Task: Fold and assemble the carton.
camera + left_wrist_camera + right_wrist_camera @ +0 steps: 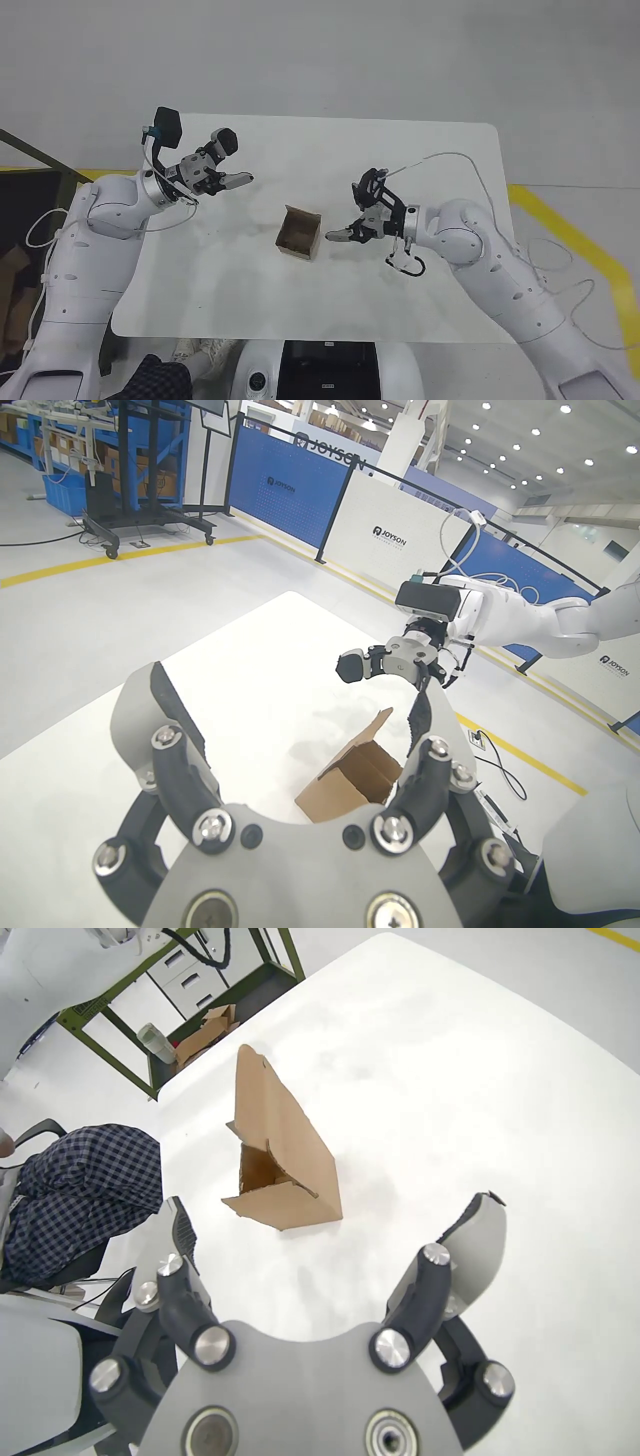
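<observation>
A small brown carton (299,232) stands near the middle of the white table (420,150), its top open and its flaps up. My left gripper (232,162) hangs open to the carton's left, well clear of it. In the left wrist view the carton (350,785) lies between and beyond my own open fingers (170,705), with the right gripper (385,670) farther off. My right gripper (352,212) is open just to the right of the carton, not touching it. The right wrist view shows the carton (285,1163) ahead of my spread fingers (482,1223), one flap raised.
The white table's front edge (300,338) runs close to the robot. A green metal frame with loose cardboard (210,1028) stands off the table's left side. A person's checked trouser leg (80,1188) is near the front edge.
</observation>
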You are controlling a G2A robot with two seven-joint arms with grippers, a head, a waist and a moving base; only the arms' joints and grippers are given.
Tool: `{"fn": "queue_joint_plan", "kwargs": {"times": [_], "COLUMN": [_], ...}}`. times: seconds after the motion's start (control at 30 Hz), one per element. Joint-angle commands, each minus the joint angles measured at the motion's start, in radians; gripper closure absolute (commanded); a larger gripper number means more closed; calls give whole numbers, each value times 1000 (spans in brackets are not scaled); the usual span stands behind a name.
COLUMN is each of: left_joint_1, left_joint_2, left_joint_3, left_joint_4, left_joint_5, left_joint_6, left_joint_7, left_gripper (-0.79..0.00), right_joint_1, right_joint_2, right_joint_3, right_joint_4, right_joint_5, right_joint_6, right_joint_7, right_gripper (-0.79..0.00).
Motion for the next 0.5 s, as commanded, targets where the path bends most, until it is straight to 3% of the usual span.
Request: {"fn": "queue_joint_plan", "kwargs": {"times": [0.0,0.17,0.47], "left_joint_1": [0,0,0], "left_joint_2": [0,0,0], "left_joint_3": [0,0,0], "left_joint_4": [0,0,0], "left_joint_5": [0,0,0], "left_joint_6": [0,0,0], "left_joint_7": [0,0,0], "left_gripper": [-785,-785,-785], "right_joint_1": [20,86,135], "right_joint_2": [-7,-31,-72], "right_joint_3": [-20,-87,-169], "right_joint_4": [4,27,71], "right_joint_5": [0,9,27], "right_joint_6": [14,34,44], "right_joint_7": [22,94,63], "right_gripper": [-785,-785,-785]}}
